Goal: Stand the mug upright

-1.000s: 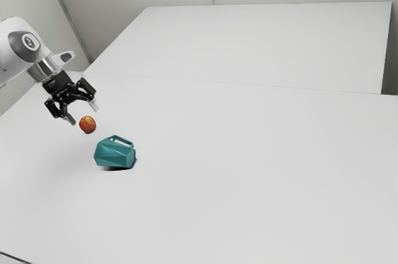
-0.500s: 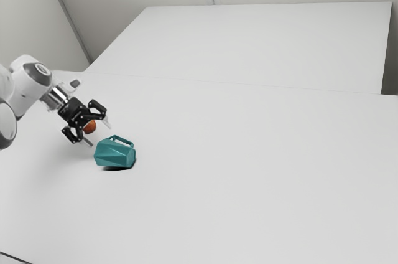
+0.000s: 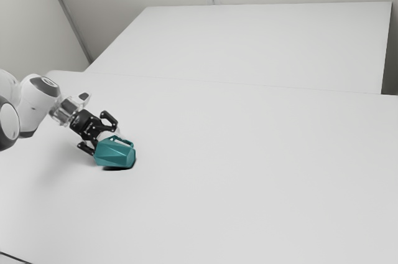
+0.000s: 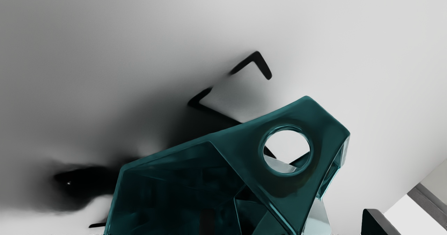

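Hand (image 3: 91,126) at sideways teal mug (image 3: 113,154)

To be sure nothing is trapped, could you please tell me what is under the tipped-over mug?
Along the underside of the teal mug I see white tabletop and a dark shadow; the spot directly beneath is hidden by it.

Reads as blank.
Offers no legible text, label, brand, number or sign, in the exterior view or in the wrist view.
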Controlling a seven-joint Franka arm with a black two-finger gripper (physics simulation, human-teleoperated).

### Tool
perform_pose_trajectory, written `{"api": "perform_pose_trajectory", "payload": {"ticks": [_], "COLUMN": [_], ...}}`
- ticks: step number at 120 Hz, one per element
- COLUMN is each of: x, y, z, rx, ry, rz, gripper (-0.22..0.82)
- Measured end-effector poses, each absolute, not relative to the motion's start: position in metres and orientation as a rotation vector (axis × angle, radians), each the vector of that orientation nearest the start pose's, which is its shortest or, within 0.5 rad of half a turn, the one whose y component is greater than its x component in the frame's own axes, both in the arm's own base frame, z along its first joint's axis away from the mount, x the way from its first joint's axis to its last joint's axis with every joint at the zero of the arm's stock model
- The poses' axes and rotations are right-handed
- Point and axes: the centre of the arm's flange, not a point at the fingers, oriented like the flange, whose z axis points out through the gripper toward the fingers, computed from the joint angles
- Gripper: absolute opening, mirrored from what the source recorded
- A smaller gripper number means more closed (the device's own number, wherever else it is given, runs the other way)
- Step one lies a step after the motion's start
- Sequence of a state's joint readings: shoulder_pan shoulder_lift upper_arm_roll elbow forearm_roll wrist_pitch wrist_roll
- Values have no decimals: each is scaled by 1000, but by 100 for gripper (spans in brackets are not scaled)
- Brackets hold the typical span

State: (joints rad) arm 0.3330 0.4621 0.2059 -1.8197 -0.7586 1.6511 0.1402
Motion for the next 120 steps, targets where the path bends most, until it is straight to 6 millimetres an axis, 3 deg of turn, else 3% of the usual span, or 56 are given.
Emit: {"api": "perform_pose_trajectory", "payload": {"ticks": [11, 35, 68, 80, 98, 120], "x": [540, 546, 558, 568, 586, 598], "y": [234, 228, 214, 186, 132, 86], "z": [273, 282, 295, 320, 365, 395], "rx": [2181, 2188, 2206, 2315, 2632, 2918], "ry": [813, 788, 744, 647, 431, 241], "rz": [-433, -427, -417, -404, -329, -189], "gripper": [15, -7, -16, -17, -18, -18]}}
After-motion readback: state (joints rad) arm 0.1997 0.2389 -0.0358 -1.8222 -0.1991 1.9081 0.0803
